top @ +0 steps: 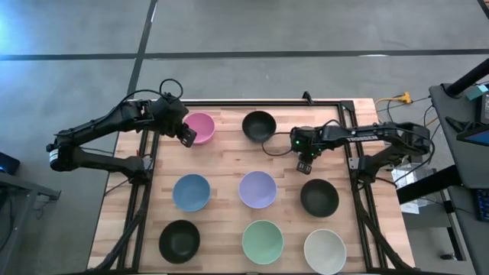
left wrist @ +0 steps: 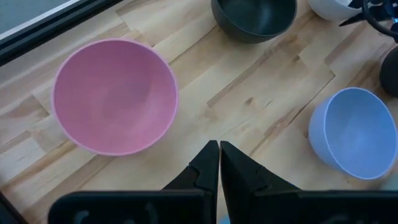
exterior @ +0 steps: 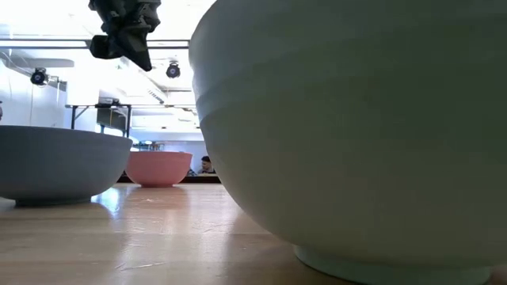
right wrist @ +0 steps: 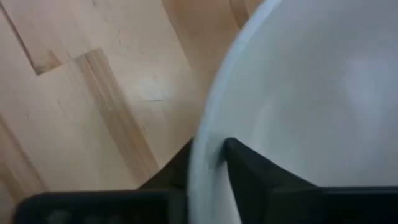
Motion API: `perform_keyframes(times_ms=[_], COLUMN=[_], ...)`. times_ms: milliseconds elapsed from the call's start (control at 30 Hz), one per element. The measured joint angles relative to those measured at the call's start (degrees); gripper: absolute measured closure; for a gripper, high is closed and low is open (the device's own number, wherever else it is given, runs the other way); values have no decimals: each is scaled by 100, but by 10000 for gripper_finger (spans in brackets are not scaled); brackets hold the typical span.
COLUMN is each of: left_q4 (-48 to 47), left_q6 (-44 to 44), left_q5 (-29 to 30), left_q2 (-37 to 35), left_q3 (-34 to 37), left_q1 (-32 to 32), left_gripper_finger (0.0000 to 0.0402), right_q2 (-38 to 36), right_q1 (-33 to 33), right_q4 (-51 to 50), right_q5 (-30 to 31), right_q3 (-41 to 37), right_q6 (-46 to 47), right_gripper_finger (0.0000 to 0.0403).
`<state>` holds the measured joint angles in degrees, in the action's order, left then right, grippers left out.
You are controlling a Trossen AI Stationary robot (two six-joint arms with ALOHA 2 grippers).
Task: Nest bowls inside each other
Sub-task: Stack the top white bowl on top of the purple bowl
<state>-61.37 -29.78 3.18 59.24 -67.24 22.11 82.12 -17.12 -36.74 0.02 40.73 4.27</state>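
Eight bowls stand on the table in the high view: pink, black, blue, lavender, black, black, mint green and white. Another white bowl fills the right wrist view; in the high view the right arm hides it. My right gripper is shut on it, right of the far black bowl. My left gripper hangs shut in the air beside the pink bowl, touching nothing. My right gripper has the white bowl by its rim. One finger is inside the bowl and the other is outside its wall. Whether the bowl stands on the table or is lifted, I cannot tell.
The table's black frame rail runs along the far edge, close behind the pink and black bowls. Bare wood lies between the far row and the middle row. In the low view a pale bowl stands right before the camera.
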Motion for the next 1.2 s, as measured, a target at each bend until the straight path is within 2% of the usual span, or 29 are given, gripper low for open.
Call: perform_keyframes(times_ms=[167,300,633,867,1000,1200], left_q4=[1,-1,2,4,5,-25], left_q6=[7,11,17,22,36,214], left_q5=[-2,-2,0,3,4,11], left_q2=[0,0,0,0,0,0], left_q3=[15,15,15,15,16,54], left_q1=[0,0,0,0,0,-4], left_gripper_finger=[402,402,402,402,402,402], right_q2=[-284,-524,-1109,-1341,-1306,-966], right_q1=[-8,0,1,49,366,1265], right_q4=[-4,-32,-42,-18,-19,-79], right_q5=[-102,-274,-237,-822,-943,-910], right_q3=[167,303,834,1614,2069,2622], right_q6=[-183,-185,-216,-370,-821,-1920], right_gripper_finger=[385,389,390,390,390,390])
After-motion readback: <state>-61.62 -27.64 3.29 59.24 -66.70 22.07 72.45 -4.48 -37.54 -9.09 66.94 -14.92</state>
